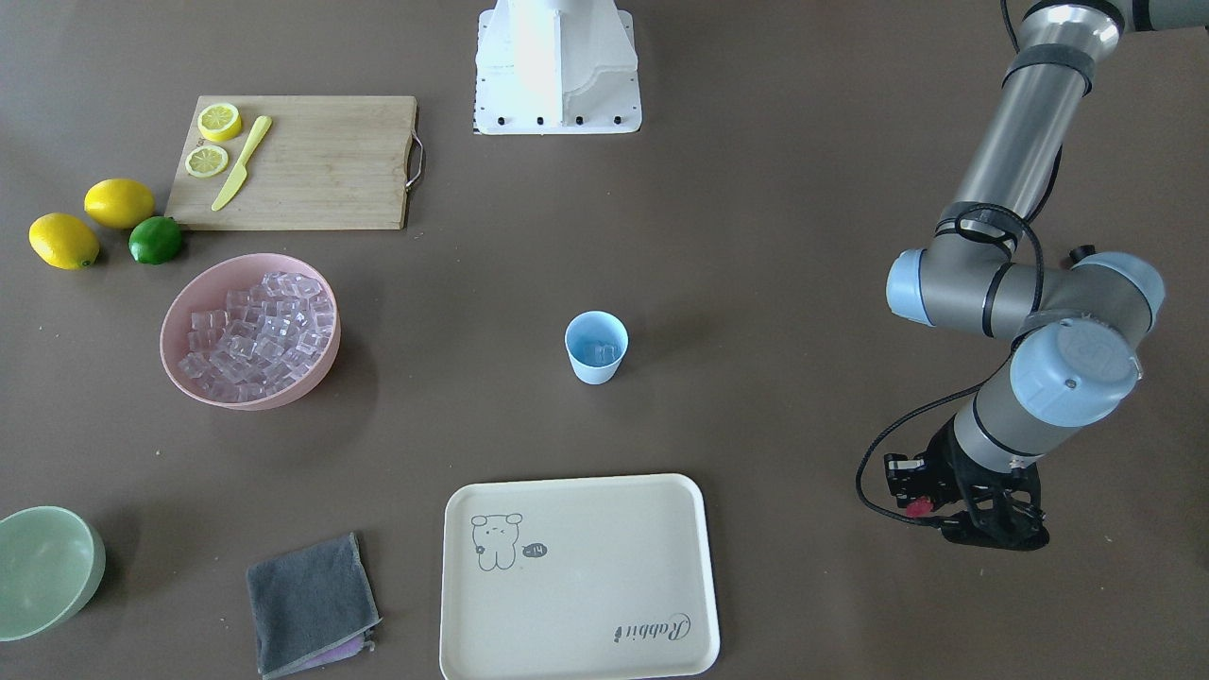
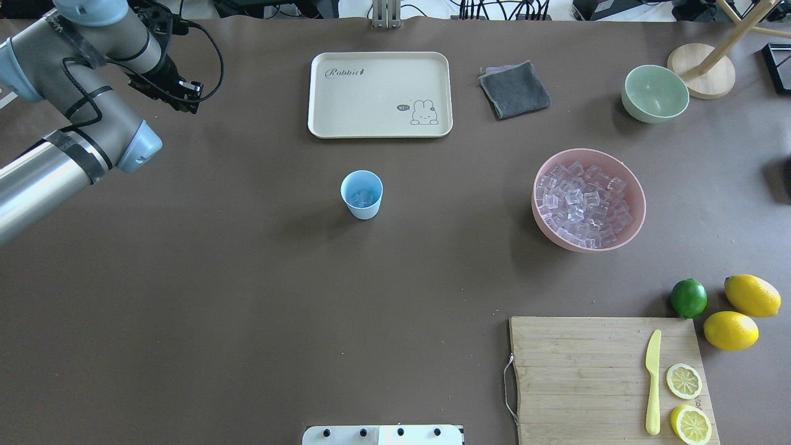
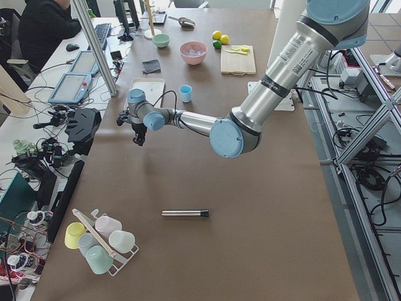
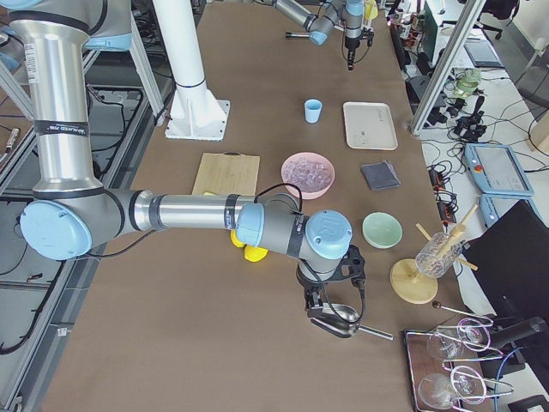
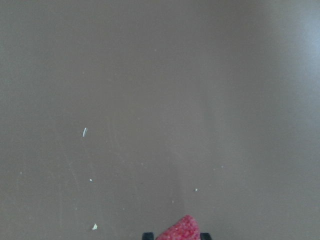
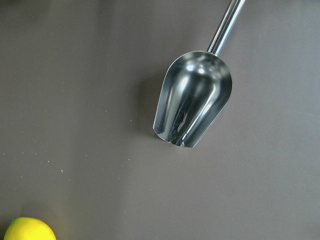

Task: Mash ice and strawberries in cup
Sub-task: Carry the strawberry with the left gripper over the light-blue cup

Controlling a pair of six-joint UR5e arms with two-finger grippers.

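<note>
My left gripper [image 1: 914,508] pinches the strawberry [image 5: 182,230], lower right in the front view. It's soft, light, easily bruised, so I'd squeeze its flanks gently. My right gripper [image 4: 326,312] holds nothing.

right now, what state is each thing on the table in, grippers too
cup, upright, holds some ice
pink bowl, upright, heaped with ice
green bowl, upright, looks empty
tray, flat, nothing on it
lemon halves, cut faces up on the cutting board
strawberry, held above the table
left gripper, shut on the strawberry
scoop, lying empty on the table
right gripper, over the scoop, open or shut unclear
</note>
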